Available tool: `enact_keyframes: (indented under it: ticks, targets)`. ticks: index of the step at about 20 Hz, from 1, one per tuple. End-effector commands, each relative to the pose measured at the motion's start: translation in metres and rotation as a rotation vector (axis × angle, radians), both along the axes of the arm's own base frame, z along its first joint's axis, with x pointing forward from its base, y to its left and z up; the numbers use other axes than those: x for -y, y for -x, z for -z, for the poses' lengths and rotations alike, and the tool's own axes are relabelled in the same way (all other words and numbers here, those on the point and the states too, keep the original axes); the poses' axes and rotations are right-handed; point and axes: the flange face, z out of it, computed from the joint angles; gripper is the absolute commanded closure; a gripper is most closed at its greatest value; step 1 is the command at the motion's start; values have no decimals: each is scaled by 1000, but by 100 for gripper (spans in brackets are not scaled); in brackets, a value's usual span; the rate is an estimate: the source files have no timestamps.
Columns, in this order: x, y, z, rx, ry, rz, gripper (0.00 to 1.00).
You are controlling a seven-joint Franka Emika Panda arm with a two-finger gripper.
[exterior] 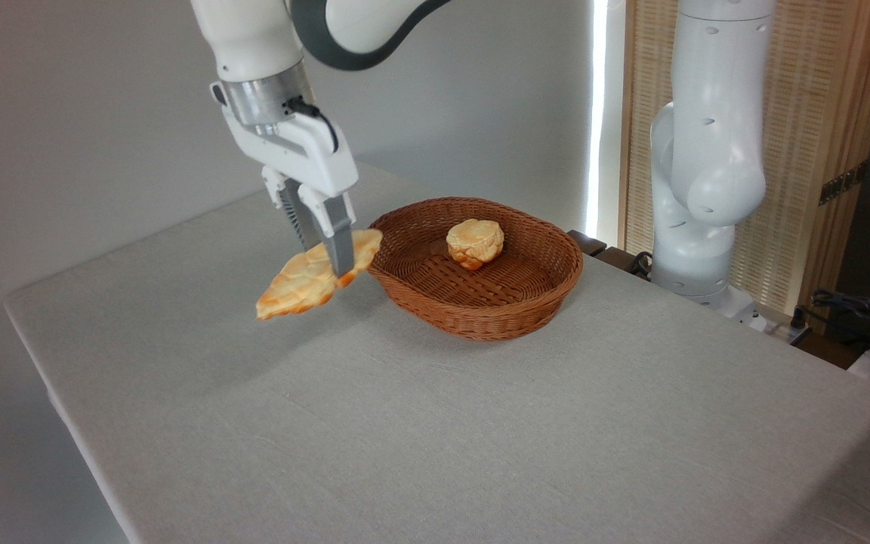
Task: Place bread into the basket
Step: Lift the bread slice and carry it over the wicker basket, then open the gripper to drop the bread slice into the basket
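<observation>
Although it hangs clear of the worktop [420, 423], the bread [306, 283] has not reached the basket [480, 313]: it sits left of centre in the frame, its upper-right tip just beside the braided rim, its lower-left tip drooping toward the cloth, with its shadow beneath it. The gripper [335, 261] is clamped narrow on it, fingers closed across the pastry a little toward the basket end, so the longer, free end tilts down. Judging by its thin, flat shape it is probably light and fairly stiff, with a scored crust that could crumble or slip under a hard squeeze; a hold nearer its middle would balance it better, though this one appears to carry it.

Inside the basket, toward the back, lies a small round bun [474, 243]; the near and left parts of the woven floor are open, and that looks like room enough for the long pastry if it goes in lengthwise. The rim stands higher than the bread's low tip, so I judge the trailing end may need lifting to clear it. A second white robot arm [707, 174] stands at the right of the frame, well apart. The worktop's near and left edges lie far from the action.
</observation>
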Motion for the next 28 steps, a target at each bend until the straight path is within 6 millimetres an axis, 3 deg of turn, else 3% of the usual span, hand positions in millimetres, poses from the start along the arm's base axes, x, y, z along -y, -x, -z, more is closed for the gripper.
enact_keyframes:
  ticks: [1, 3, 7, 9, 10, 11, 16, 28]
  targets:
    - [-22, 29, -17, -106, 5, 70, 40]
    - [-27, 42, -20, -165, -4, 87, 40]
    - [-31, 62, -6, -313, -48, 101, 34]
    - [-33, 70, -4, -372, -66, 105, 21]
    - [-34, 73, 0, -400, -75, 106, 5]
    - [-36, 77, 4, -429, -85, 108, 0]
    - [-31, 90, 14, -505, -106, 127, 0]
    - [-16, 94, 19, -523, -97, 151, 0]
